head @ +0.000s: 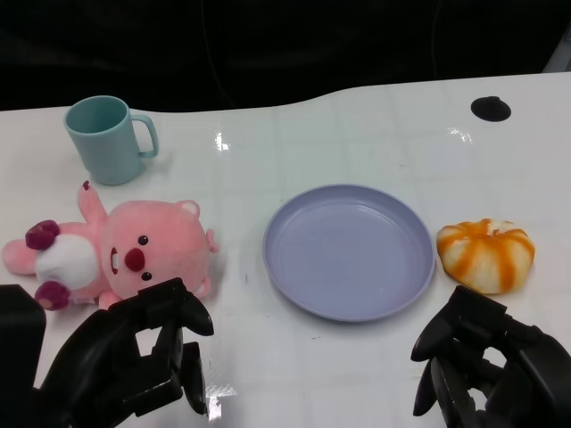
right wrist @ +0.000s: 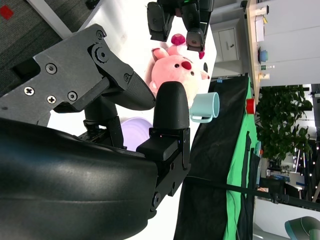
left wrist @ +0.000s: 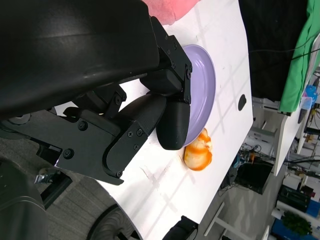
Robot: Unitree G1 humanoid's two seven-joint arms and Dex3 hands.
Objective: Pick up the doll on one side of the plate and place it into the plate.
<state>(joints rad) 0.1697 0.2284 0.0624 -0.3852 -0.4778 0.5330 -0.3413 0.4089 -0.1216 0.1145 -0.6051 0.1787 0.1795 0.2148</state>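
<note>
Doll point(head: 116, 251) left of plate point(head: 294, 267) | left hand point(head: 134, 357) empty, near doll

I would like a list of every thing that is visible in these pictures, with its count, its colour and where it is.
doll: one, pink with a white belly and dark red paws, lying on the table left of the plate, near the left hand.
plate: one, pale purple, holding nothing, middle of the table.
mug: one, light teal, upright, behind the doll at the far left.
striped toy: one, orange and white, round, just right of the plate.
black spot: one, black, on the far right of the table.
table: one, white.
left hand: one, black, holds nothing, near edge just in front of the doll.
right hand: one, black, holds nothing, in front of the striped toy.
</note>
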